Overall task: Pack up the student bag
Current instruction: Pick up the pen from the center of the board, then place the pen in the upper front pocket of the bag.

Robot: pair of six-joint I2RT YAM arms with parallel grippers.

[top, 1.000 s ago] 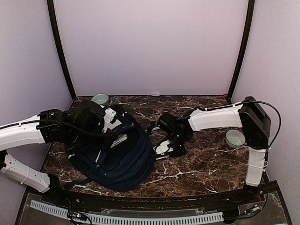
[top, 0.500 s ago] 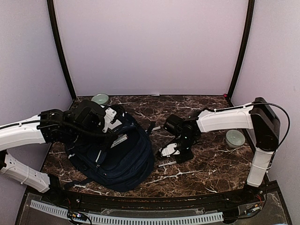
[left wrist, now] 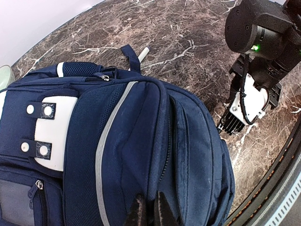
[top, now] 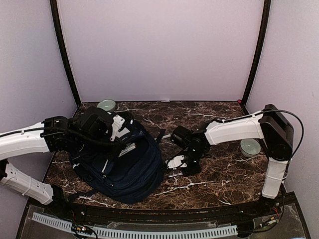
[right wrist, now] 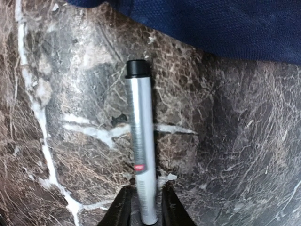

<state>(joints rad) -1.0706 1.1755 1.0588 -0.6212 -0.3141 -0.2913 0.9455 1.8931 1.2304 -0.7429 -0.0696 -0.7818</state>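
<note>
The student bag [top: 122, 162], a navy backpack with grey stripes, lies on the left of the marble table [top: 219, 179], zip side up [left wrist: 141, 132]. My left gripper [left wrist: 149, 209] is shut on a fold of its fabric beside the open zip. A silver pen [right wrist: 141, 150] with a black cap lies on the marble just right of the bag [right wrist: 211, 28]. My right gripper [right wrist: 143, 193] points down over the pen's near end. It is open, with a finger on each side and a thin gap around the barrel. From above, the pen [top: 174, 174] lies under the right gripper [top: 180, 164].
A white pen [left wrist: 142, 52] lies by the bag's top handle. One pale green bowl [top: 106, 105] stands at the back left and another [top: 249, 147] at the right by the right arm. A dark rail [top: 149, 216] runs along the near edge.
The right gripper's jaws have parted around the silver pen, and the arm shifted right then slightly back left. The left gripper and bag have not moved.
</note>
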